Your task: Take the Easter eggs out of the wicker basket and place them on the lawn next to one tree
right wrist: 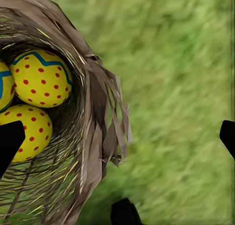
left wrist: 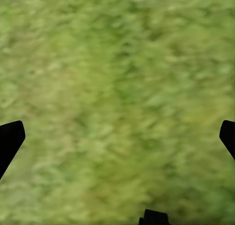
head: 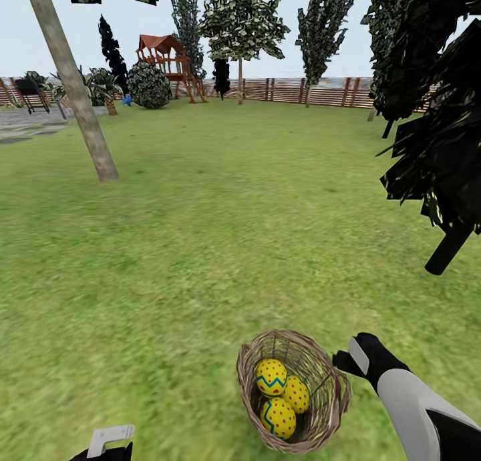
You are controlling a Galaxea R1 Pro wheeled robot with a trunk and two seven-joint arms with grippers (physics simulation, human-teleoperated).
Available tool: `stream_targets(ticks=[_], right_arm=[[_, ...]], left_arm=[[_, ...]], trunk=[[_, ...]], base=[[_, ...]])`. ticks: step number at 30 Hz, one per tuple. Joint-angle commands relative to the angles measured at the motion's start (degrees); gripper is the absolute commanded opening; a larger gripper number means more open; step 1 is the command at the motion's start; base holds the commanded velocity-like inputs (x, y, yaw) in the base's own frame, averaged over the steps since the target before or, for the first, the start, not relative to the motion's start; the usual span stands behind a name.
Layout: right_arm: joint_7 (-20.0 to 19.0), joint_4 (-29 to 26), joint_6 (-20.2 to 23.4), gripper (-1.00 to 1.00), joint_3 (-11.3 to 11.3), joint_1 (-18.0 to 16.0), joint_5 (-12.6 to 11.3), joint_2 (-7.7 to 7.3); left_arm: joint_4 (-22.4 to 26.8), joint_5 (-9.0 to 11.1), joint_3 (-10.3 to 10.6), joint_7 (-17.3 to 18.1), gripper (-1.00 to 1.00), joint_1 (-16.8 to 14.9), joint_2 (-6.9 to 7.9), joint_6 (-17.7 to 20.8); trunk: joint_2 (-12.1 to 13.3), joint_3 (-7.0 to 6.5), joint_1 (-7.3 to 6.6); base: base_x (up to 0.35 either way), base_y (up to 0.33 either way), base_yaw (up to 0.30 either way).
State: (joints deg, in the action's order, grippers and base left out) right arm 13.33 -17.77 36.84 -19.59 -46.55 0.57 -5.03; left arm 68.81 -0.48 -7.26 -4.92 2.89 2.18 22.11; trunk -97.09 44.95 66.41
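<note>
Wicker forms the basket [head: 294, 391], which rests on the lawn [head: 200, 247] close in front of the robot, towards its right side. All three eggs [head: 280, 394] are seen inside it in the head view: one with a blue-green zigzag band [head: 270, 377], one plain dotted [head: 296, 394] and a second banded one [head: 278, 417]. No egg is seen on the grass, so the task is judged not yet begun in effect; all three removals and placements remain.

The right end effector [head: 351, 361] is held just beside the basket rim, on the robot's right of it. In the right wrist view, its fingertips [right wrist: 11, 139] are spread wide apart with the basket rim between them; the three eggs [right wrist: 41, 78] lie towards the left finger, so alignment over an egg is still required.

The left end effector [head: 107, 441] is held low over bare lawn, well apart from the basket. In the left wrist view, its fingertips [left wrist: 11, 137] are likewise spread wide and nothing is gripped.

A leaning pale-trunked tree [head: 73, 87] stands well apart from the basket, ahead and to the left, and is judged a suitable destination.
</note>
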Motion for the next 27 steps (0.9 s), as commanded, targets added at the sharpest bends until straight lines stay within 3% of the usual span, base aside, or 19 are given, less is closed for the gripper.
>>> stream_targets(ticks=[1, 10, 16, 27], right_arm=[[0.29, -0.08, 0.24, 1.00, -0.27, -0.03, 0.06, 0.03], [0.71, -0.07, 0.25, 1.00, -0.21, -0.03, 0.06, 0.22], [0.73, -0.01, 0.25, 1.00, -0.19, -0.03, 0.04, 0.35], [0.95, 0.02, 0.25, 1.00, -0.10, -0.03, 0.14, 1.42]], left_arm=[[0.11, -0.04, 0.06, -0.17, 1.00, 0.01, 0.02, 0.31], [0.09, -0.04, 0.05, -0.17, 1.00, 0.01, 0.02, 0.31], [0.09, -0.05, 0.06, -0.17, 1.00, 0.01, 0.02, 0.31], [0.09, -0.05, 0.10, -0.17, 1.00, 0.01, 0.02, 0.31]], trunk=[[-0.02, 0.04, 0.00], [-2.83, 1.29, 1.54], [-2.83, 1.29, 1.54], [-7.24, 3.27, 3.95]], base=[[0.000, 0.000, 0.000], [0.000, 0.000, 0.000], [0.000, 0.000, 0.000], [0.000, 0.000, 0.000]])
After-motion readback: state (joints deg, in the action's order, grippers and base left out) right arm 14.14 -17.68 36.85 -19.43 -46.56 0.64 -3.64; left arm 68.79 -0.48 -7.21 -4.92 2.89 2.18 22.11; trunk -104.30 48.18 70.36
